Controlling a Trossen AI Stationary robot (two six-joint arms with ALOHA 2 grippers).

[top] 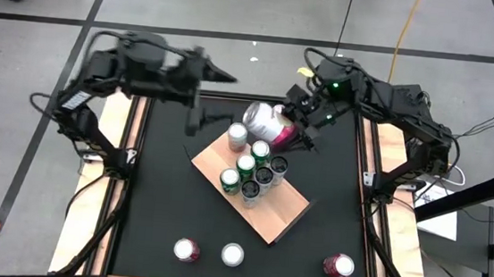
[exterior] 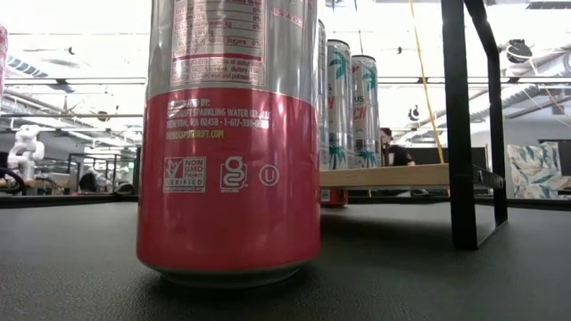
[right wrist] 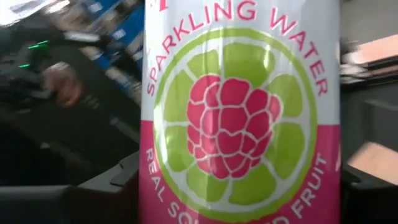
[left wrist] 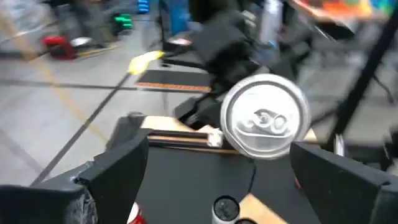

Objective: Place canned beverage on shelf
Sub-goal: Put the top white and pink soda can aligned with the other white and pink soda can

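A silver-and-pink beverage can (top: 271,123) hangs on its side above the far end of the shelf (top: 276,215), a tan board on black rods. My right gripper (top: 304,127) is shut on it. The can's silver top (left wrist: 266,117) faces my left gripper (top: 207,97), which stands open a short way to the can's left and touches nothing. Several cans (top: 252,166) stand upright on the board, which the low view shows raised off the table (exterior: 384,176). My right gripper pinches the can's body (right wrist: 155,180) between its two fingers (right wrist: 112,183), one on each side of the can wall. The fingers come roughly level from the table's far right. The can is lifted clear of the shelf, lying tilted with its top toward the table's left.
Three more cans stand on the black table near its front edge (top: 187,250) (top: 232,254) (top: 338,266); one of them fills the low view (exterior: 229,143). A black corner rod (exterior: 459,125) rises at the shelf's end. Pale wooden rails (top: 87,223) run along the table's sides.
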